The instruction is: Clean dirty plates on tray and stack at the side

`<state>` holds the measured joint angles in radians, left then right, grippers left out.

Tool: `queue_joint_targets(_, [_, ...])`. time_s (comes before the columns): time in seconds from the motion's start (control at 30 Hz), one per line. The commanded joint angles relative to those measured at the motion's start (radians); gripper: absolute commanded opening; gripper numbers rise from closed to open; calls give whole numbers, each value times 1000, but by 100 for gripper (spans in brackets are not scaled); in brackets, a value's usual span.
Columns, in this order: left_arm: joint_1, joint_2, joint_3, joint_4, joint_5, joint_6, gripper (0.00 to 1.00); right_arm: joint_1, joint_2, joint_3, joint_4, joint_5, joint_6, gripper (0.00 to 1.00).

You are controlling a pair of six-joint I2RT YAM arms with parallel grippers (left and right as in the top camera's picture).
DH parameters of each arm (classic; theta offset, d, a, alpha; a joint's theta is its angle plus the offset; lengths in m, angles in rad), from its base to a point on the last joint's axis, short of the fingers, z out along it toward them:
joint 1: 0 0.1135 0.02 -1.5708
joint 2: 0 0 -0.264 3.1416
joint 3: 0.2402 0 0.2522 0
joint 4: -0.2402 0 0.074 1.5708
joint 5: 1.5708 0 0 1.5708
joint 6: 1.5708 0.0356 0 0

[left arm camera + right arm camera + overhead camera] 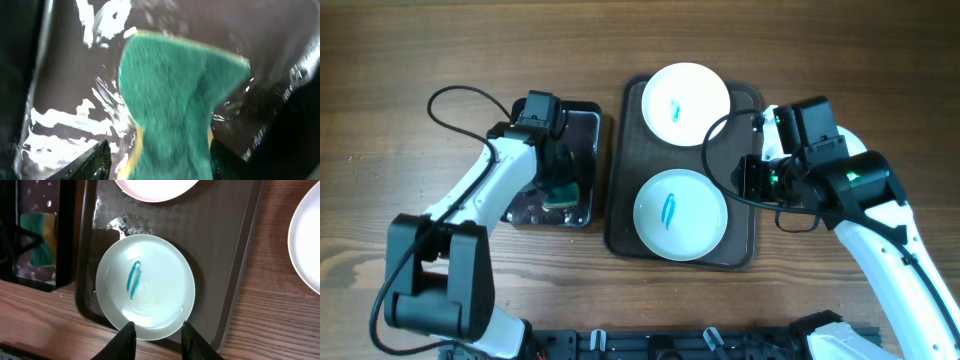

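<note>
Two white plates, each with a teal smear, lie on the dark brown tray point(745, 250): one at the far end point(685, 105), one at the near end point(680, 213). In the right wrist view the near plate point(145, 287) lies just ahead of my right gripper point(157, 340), which hovers open over the plate's edge and holds nothing. A third plate point(307, 245), plain white where it shows, rests on the wood beside the tray. My left gripper point(159, 150) is down in the black pan, open around the teal-and-yellow sponge point(175, 95); its left finger stands apart from the sponge.
The black pan point(590, 120) stands left of the tray, its wet floor point(65, 90) streaked with foam and water. Water beads glisten on the tray between the two plates point(125, 222). My right arm crosses the table to the right of the tray.
</note>
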<state>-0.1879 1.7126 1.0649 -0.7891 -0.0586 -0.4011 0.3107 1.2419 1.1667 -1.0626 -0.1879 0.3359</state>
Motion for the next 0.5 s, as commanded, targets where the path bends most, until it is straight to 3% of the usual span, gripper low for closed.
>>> queue_joint_targets(0.0, [1,-13,-2,-24,95,4,55,-3,5,9,-6,-16,7,31])
queue_joint_targets(0.27, [0,-12,-161,179,84,2,41,-3,5,8,-37,-16,7,31])
queue_joint_targets(0.33, [0,-12,-201,249,75,2,31,-3,5,-1,-39,-16,7,31])
queue_joint_targets(0.4, [0,-13,-206,261,65,2,4,-3,7,-16,-38,-16,8,31])
queue_joint_targets(0.47, [0,-18,-201,253,66,2,4,-3,9,-31,-39,-16,8,31])
